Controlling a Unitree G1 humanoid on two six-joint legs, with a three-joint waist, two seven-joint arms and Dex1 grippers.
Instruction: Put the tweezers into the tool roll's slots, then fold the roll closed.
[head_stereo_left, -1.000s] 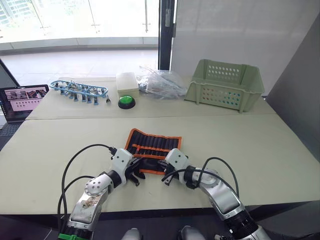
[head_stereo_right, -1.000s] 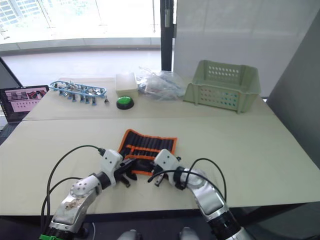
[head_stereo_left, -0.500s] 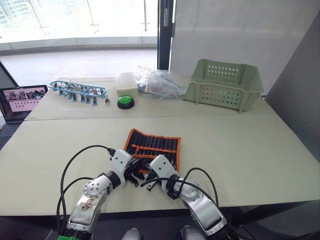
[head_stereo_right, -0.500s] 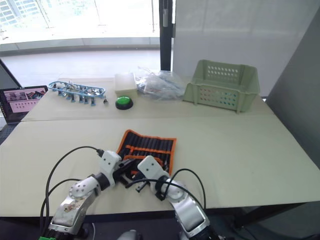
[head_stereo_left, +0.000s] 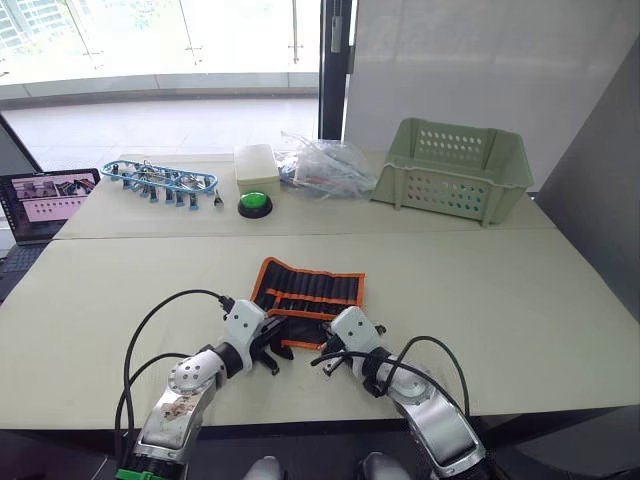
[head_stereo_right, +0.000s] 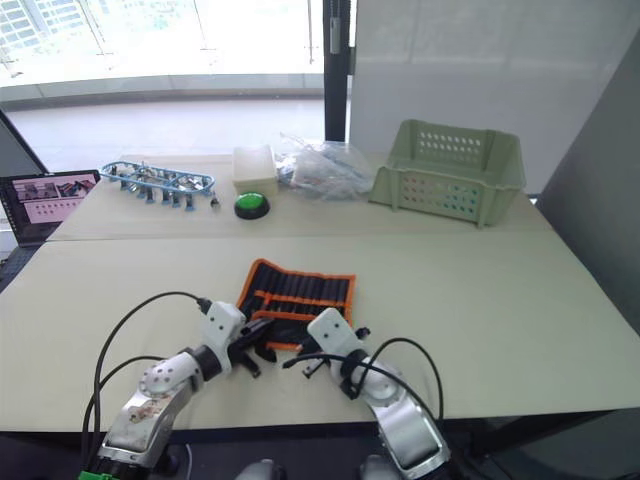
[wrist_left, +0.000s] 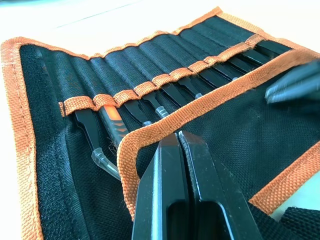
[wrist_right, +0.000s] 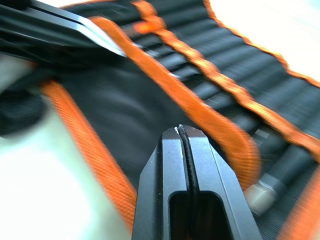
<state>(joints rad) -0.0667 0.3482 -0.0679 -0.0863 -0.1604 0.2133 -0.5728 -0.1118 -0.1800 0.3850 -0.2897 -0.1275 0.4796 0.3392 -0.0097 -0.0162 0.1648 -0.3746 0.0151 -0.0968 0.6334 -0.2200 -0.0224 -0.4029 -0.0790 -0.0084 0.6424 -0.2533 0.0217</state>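
Note:
The tool roll (head_stereo_left: 310, 292) lies open on the near table, black with orange edging. Several black tweezers (wrist_left: 89, 131) sit in its slots under the orange band, and one tool has an orange grip. The near flap (wrist_left: 235, 120) is folded up over the lower part. My left gripper (head_stereo_left: 270, 357) is at the roll's near left corner, shut, its tips (wrist_left: 177, 137) resting on the flap's orange edging. My right gripper (head_stereo_left: 322, 358) is at the near edge just to the right of it, shut, tips (wrist_right: 180, 130) over the black flap.
On the far table stand a pale green basket (head_stereo_left: 455, 170), crumpled plastic bags (head_stereo_left: 320, 165), a white box (head_stereo_left: 255, 163), a green button (head_stereo_left: 254, 204) and a blue rack of clips (head_stereo_left: 160, 180). A laptop (head_stereo_left: 40, 200) sits at the far left.
My right gripper swung left along the roll's near edge, close to the left gripper, then came back right. The left gripper has stayed at the corner.

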